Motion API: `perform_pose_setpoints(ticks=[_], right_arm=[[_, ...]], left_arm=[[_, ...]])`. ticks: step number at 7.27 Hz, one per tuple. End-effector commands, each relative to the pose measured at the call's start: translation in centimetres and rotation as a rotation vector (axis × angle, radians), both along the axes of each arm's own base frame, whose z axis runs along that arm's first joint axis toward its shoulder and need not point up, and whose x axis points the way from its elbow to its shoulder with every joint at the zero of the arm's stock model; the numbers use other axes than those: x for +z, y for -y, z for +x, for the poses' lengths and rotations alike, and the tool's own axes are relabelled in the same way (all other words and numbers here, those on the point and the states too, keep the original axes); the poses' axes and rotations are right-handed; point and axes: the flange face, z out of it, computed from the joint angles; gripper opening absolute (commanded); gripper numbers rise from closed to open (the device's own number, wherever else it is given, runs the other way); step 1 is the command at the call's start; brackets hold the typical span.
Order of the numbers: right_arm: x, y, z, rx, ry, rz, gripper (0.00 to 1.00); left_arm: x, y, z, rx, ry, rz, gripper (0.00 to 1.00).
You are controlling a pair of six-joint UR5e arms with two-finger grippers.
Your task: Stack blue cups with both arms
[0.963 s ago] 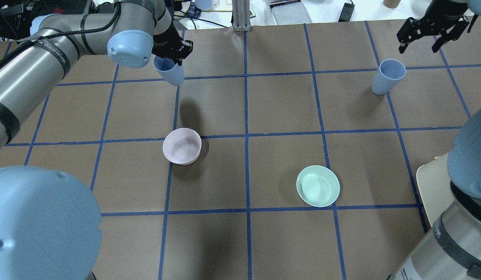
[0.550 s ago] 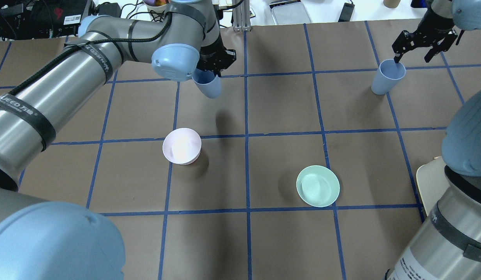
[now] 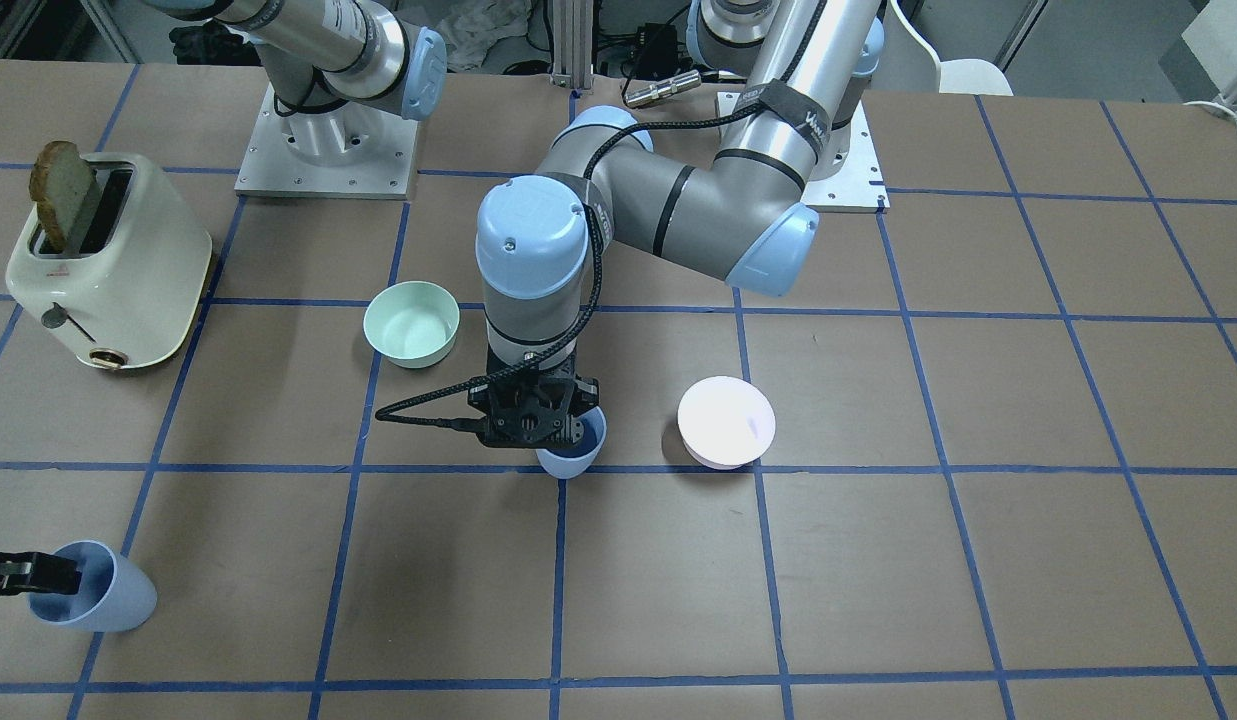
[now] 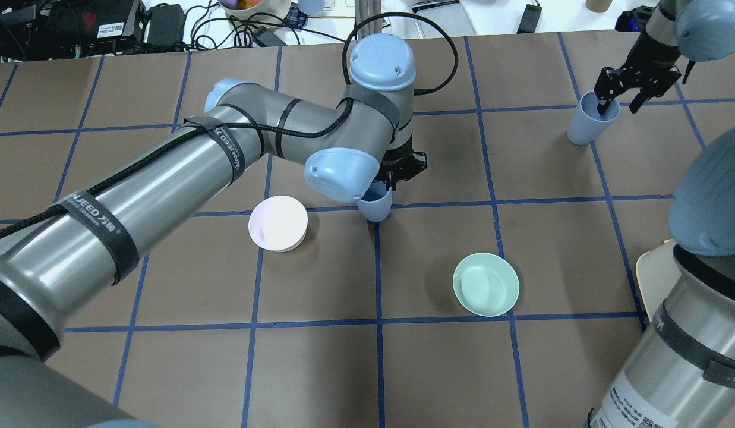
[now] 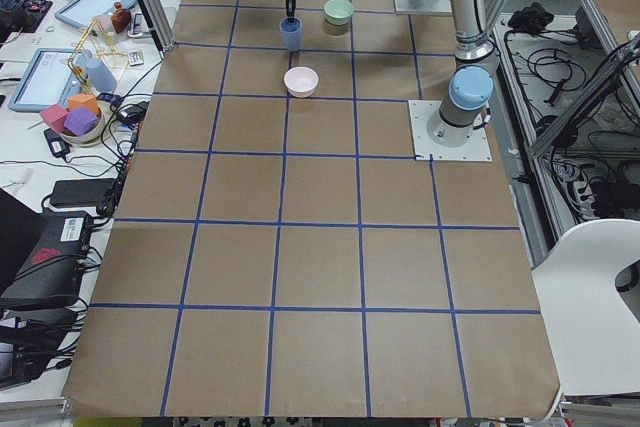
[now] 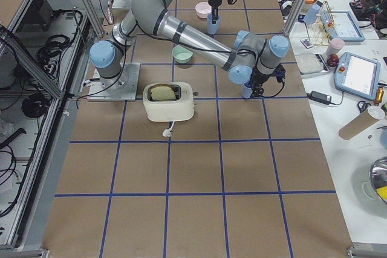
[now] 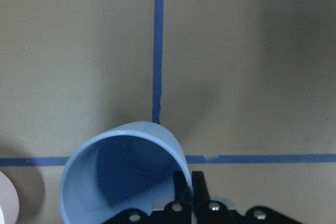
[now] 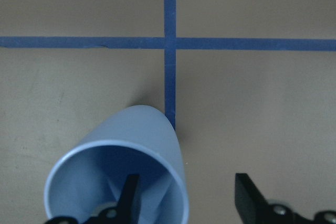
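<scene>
One blue cup [image 4: 376,207] hangs by its rim in my left gripper [image 4: 386,183], low at a grid crossing in mid-table; I cannot tell if it touches. The left wrist view shows the jaws shut on the rim of this cup [image 7: 121,171]. It also shows in the front view [image 3: 576,447]. The other blue cup [image 4: 588,123] stands upright at the far right. My right gripper [image 4: 618,102] is open and straddles its rim. In the right wrist view one finger [image 8: 128,192] is inside that cup [image 8: 121,145] and the other is outside.
A pale pink bowl [image 4: 278,223] sits just left of the held cup. A mint-green bowl [image 4: 486,284] sits nearer the robot, right of centre. A cream toaster [image 3: 103,260] holding bread stands on the robot's right side. Blue tape lines grid the brown table.
My left arm has carried its cup from the far left to mid-table and lower. My right gripper has come down onto the standing cup, one finger now inside it.
</scene>
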Motion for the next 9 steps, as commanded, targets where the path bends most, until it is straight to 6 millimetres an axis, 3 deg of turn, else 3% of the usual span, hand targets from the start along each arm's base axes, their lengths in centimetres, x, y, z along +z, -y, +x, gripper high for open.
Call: perform_pose_setpoints(ticks=[1, 3, 4, 5, 6, 7, 9], right_arm=[[-0.5, 0.1, 0.0, 0.009, 0.005, 0.005, 0.01], [1.6, 0.6, 0.0, 0.01, -0.004, -0.028, 0.0], [4.3, 0.3, 0.4, 0.011, 0.001, -0.052, 0.0], [6.7, -0.5, 1.4, 0.015, 0.007, -0.055, 0.0], [8.0, -0.6, 2.0, 0.023, 0.0, -0.075, 0.0], [9.4, -0.8, 4.3, 0.036, 0.006, -0.089, 0.0], [13.2, -2.7, 11.2, 0.009, 0.041, -0.067, 0.0]], left_arm=[[-0.5, -2.9, 0.6, -0.001, 0.03, 0.063, 0.0], [-0.3, -3.0, 0.6, 0.006, 0.008, 0.084, 0.0], [-0.3, -2.8, 0.8, 0.007, 0.014, 0.073, 0.68], [-0.6, -2.7, 0.8, 0.009, 0.012, 0.077, 1.0], [0.3, -2.2, 1.2, 0.016, 0.005, 0.062, 1.0], [2.5, -1.0, 1.8, 0.028, -0.009, 0.021, 1.0], [9.1, 3.6, 8.3, 0.059, -0.022, 0.02, 1.0]])
